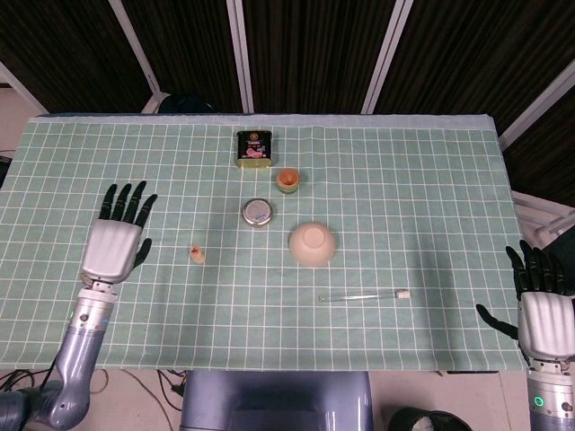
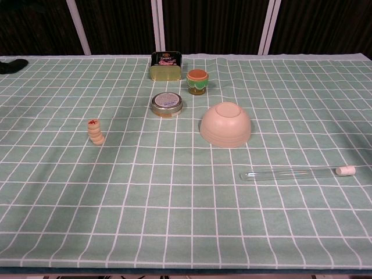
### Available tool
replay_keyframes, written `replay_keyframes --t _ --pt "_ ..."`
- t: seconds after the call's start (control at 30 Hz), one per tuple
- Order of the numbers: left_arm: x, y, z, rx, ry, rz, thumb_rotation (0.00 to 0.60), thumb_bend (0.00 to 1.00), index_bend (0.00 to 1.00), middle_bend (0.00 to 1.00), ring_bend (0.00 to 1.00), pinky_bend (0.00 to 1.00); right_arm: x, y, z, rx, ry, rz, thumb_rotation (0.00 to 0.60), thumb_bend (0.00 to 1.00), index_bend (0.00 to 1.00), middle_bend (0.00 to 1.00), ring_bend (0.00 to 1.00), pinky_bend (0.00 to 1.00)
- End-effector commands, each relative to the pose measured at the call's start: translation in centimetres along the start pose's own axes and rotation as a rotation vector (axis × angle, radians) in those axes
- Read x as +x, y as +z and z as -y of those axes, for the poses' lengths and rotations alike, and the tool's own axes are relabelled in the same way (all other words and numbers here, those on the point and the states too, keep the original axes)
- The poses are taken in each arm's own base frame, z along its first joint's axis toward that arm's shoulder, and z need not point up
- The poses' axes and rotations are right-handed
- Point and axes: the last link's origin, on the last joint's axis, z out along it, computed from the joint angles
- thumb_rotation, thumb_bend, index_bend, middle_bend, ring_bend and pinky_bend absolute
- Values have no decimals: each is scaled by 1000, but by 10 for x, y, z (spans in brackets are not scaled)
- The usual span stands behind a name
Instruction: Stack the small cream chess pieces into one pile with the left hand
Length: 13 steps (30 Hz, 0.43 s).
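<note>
The small cream chess pieces stand in one leaning pile (image 2: 96, 131) on the green checked cloth, left of centre, with a red mark on the top piece; the head view shows the pile (image 1: 197, 256) as a small cream spot. My left hand (image 1: 117, 242) hovers well to the left of the pile, fingers spread, holding nothing. Only a dark fingertip (image 2: 13, 65) of it shows at the left edge of the chest view. At the table's near right corner my right hand (image 1: 541, 310) stays open and empty.
An upturned cream bowl (image 2: 225, 124) sits mid-table. A round tin (image 2: 167, 104), a green cup with an orange lid (image 2: 197, 81) and a dark rectangular tin (image 2: 165, 64) stand behind it. A glass test tube (image 2: 296, 172) lies at the right.
</note>
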Motion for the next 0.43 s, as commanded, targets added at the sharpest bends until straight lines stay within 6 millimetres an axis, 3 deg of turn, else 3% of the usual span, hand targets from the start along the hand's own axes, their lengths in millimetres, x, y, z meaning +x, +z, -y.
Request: replay_keyframes --t 0.03,0.23,0.43 --pt "15 -35 44 62 -85 -34 600 316 109 0 0 0 0 0 1 24 -4 2 600 232 89 13 0 0" --pt "11 -56 77 116 -108 14 600 302 95 0 0 0 1 -2 5 94 -19 5 600 233 90 13 0 0" --pt "7 -66 87 119 -115 21 600 302 93 0 0 0 3 -4 8 145 -31 11 600 233 89 13 0 0"
